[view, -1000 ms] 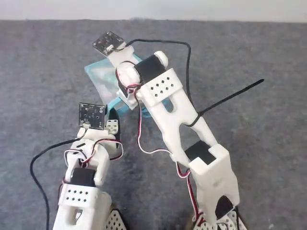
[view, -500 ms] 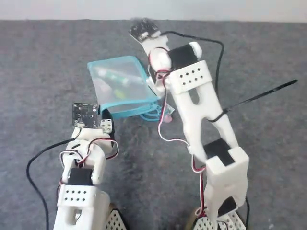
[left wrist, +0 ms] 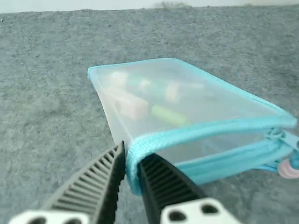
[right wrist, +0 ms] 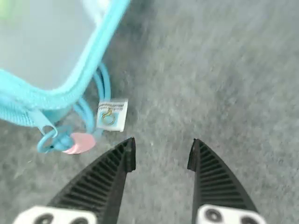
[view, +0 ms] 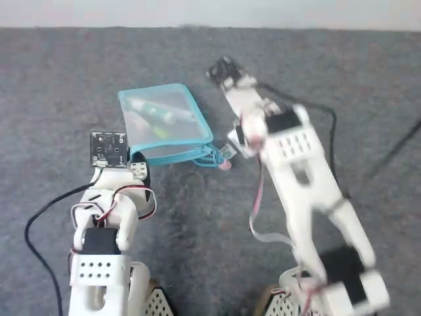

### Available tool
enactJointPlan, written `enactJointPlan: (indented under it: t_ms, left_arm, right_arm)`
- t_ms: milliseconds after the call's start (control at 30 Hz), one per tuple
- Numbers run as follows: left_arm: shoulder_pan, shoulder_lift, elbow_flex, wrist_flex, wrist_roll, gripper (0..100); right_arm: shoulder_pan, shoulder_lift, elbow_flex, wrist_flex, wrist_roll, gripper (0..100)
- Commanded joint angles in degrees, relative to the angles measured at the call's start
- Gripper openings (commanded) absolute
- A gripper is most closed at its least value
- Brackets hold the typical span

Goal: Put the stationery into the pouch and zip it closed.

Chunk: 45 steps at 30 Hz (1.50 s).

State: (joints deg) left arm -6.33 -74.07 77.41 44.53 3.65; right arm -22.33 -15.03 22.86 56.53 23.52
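The translucent pouch (view: 168, 128) with teal zip edging has its near edge held up off the grey mat, and several stationery pieces (left wrist: 163, 114) show through it. My left gripper (left wrist: 132, 164) is shut on the pouch's near corner at the zip edge (view: 141, 166). Just beside the pouch's other end my right gripper (right wrist: 161, 154) stands open above bare mat with nothing between its fingers. The pink zipper pull (right wrist: 77, 142) and a small white label (right wrist: 112, 114) lie close to its one finger. In the high view the pull (view: 225, 163) sits at the pouch's right corner, beside my right arm (view: 289, 145).
Grey carpet-like mat (view: 368, 99) covers the whole table, with open room to the right and the far left. A pale wall edge (view: 210, 13) runs along the back. Both arm bases stand at the front edge.
My right arm has swung right off the pouch, so the whole pouch now shows. The pouch has shifted slightly left with the left gripper still on its corner.
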Motion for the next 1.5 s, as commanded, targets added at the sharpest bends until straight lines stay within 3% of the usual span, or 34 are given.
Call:
enactJointPlan:
  t_ms: [0, 267, 400, 567, 700, 1033, 1467]
  left_arm:
    - [-0.4, -1.0, -6.2, 1.9, -0.5, 1]
    - [-0.3, -0.9, -5.9, 1.9, -1.6, 1]
    - [-0.2, -0.7, -5.6, 1.5, -1.4, 1]
    - [-0.1, -0.7, -1.7, -4.2, -1.3, 1]
    - [-0.1, -0.9, -1.4, -4.2, -1.2, 1]
    - [3.3, -0.9, -1.0, -3.9, -0.8, 1]
    - [3.3, -0.5, -1.0, -4.1, 0.2, 1]
  right_arm:
    - [-2.6, -12.6, 15.1, -12.5, 2.6, 18.0]
    - [-7.8, -11.6, 18.4, -16.0, 5.9, 18.1]
    - [-8.5, -12.0, 18.0, -9.8, 5.2, 17.9]
    - [-10.1, -16.0, 16.3, -2.8, -7.0, 17.7]
    - [-12.7, -17.2, 16.2, -2.0, -9.0, 18.0]
    - [-13.1, -16.2, 16.4, -9.8, -12.7, 18.0]
    - [-11.5, 4.4, 5.5, -14.1, -13.3, 15.7]
